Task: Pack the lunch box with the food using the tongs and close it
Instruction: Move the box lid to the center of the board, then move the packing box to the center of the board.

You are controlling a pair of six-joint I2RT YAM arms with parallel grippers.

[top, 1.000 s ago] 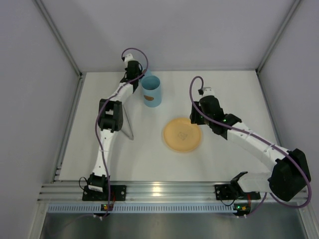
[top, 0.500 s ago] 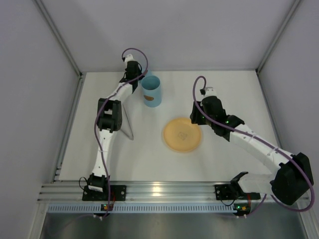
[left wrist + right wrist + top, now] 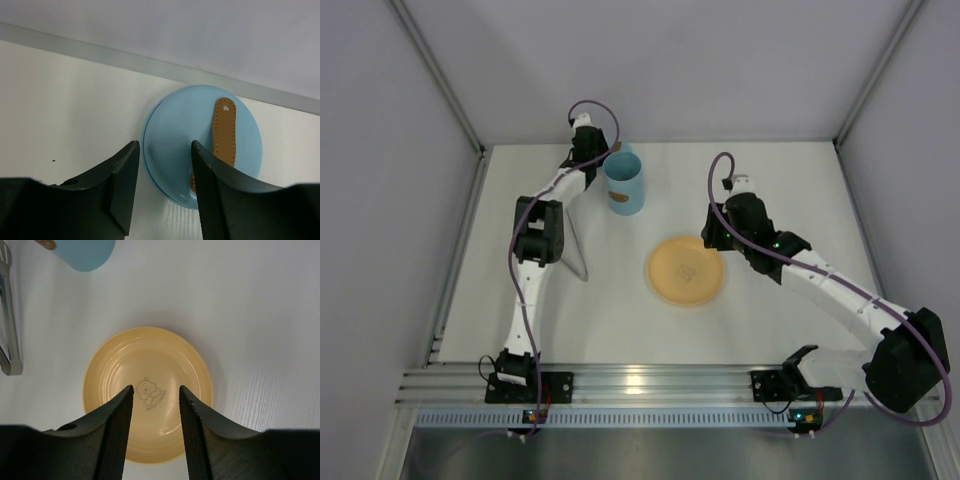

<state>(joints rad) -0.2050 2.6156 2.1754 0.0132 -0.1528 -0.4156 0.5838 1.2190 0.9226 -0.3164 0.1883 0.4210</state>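
Observation:
The light blue lunch box (image 3: 624, 185) stands at the back of the table, left of centre. Its round lid (image 3: 177, 125) with a brown strap (image 3: 224, 131) lies on the table behind the open box. My left gripper (image 3: 163, 147) hovers open over the lid's left edge and grips nothing; from above it (image 3: 604, 158) is at the box's back left rim. The silvery tongs (image 3: 578, 245) lie flat on the table beside the left arm and show at the left edge (image 3: 9, 335) of the right wrist view. My right gripper (image 3: 155, 388) hangs open over the plate. No food is in view.
A yellow-orange plate (image 3: 686, 270) with a bear print lies in the middle of the table with nothing on it (image 3: 150, 347). Grey walls close the table on the back and both sides. The back wall's foot runs just behind the lunch box (image 3: 100, 52).
My left gripper's jaws have parted over the lunch box's lid. The right wrist has shifted slightly to the right, still at the plate's edge. Box, plate and tongs have not moved.

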